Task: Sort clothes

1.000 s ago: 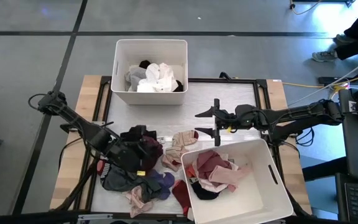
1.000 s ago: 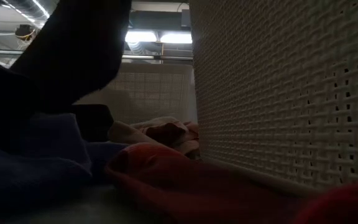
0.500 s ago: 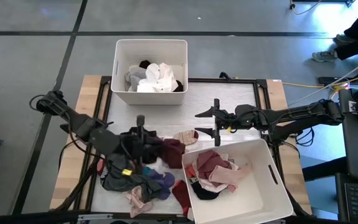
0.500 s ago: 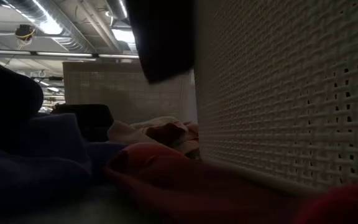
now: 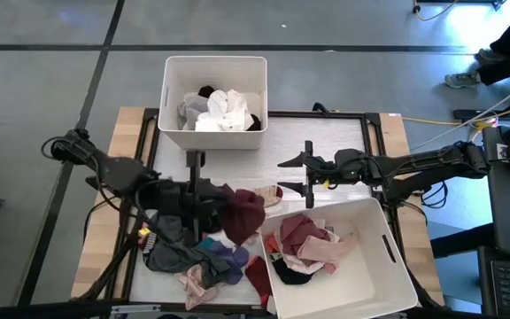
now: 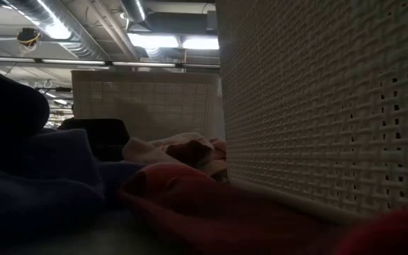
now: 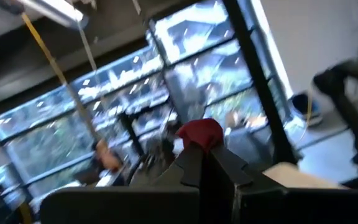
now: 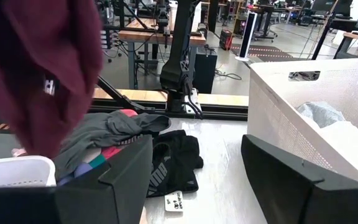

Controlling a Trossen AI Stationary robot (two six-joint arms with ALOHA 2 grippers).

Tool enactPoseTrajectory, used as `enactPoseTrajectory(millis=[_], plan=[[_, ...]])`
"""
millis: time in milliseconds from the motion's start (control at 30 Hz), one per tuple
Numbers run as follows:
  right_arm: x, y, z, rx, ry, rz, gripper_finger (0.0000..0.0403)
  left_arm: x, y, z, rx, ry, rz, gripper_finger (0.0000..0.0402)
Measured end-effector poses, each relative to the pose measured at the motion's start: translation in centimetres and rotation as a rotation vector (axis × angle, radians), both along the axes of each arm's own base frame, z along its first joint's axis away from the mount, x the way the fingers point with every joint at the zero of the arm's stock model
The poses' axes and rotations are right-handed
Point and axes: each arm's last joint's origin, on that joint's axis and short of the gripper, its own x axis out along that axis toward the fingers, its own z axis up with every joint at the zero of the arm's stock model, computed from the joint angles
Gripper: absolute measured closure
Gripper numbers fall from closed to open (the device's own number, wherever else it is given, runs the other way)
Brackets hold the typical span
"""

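Observation:
My left gripper [image 5: 222, 202] [image 7: 204, 152] is shut on a maroon garment [image 5: 243, 214], held up over the middle of the table, just left of the near bin [image 5: 388, 266]. The garment also hangs large in the right wrist view [image 8: 42, 68]. A pile of clothes [image 5: 193, 257] in grey, black, purple and pink lies on the table below it. A black garment [image 8: 176, 158] lies flat by the pile. My right gripper [image 5: 289, 175] [image 8: 194, 180] stands open and still, above the table behind the near bin, holding nothing. My left gripper pinches a bunched bit of the maroon garment [image 7: 199, 134] between its two fingertips. The fingers lie about level and come from the table's left. The rest of the garment [image 5: 244, 221] hangs slack below and beyond the fingers, clear of the pile and the table.
The far bin [image 5: 173, 97] at the table's far edge holds white, grey and black clothes. The near bin's mesh wall [image 6: 317, 106] fills the right of the low view; inside are pink and maroon clothes [image 5: 312, 244]. A person's feet [image 5: 494, 53] show on the floor far right.
My left gripper has risen from the pile with the maroon garment and tipped from pointing down to about level, drifting a little toward the table's right. The garment, first bunched on the pile, now hangs clear of it. The right arm kept still.

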Motion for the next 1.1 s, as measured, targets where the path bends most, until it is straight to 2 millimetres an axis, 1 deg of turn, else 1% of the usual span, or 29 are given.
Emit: enactPoseTrajectory(millis=[133,233,367,500,600,733,933,1100], plan=[[0.0,0.0,0.0,0.000,0.000,0.000,0.0155,0.7,0.6,0.5,-0.025,-0.080,-0.057,0.0398],[0.0,0.0,0.0,0.000,0.000,0.000,0.0155,2.0,1.0,0.4,-0.025,-0.136,-0.095,0.0399],[0.0,0.0,-0.1,-0.001,0.006,0.000,0.0155,4.0,1.2,-0.3,-0.029,-0.182,-0.135,0.0399],[0.0,0.0,-0.2,-0.002,0.022,0.000,0.0155,6.2,1.2,-1.8,-0.038,-0.155,-0.165,0.0396],[0.0,0.0,-0.3,-0.003,0.029,0.000,0.0155,7.9,1.2,-3.5,-0.058,-0.076,-0.160,0.0395],[-0.1,0.0,-0.4,-0.004,0.044,0.000,0.0155,9.4,1.1,-6.0,-0.075,0.097,-0.155,0.0395],[-0.1,0.0,-0.5,-0.005,0.051,0.000,0.0155,10.6,0.9,-9.9,-0.060,0.387,-0.137,0.0394],[-0.1,0.0,-0.5,-0.005,0.051,0.000,0.0155,11.9,0.7,-13.0,-0.038,0.542,-0.115,0.0394]])
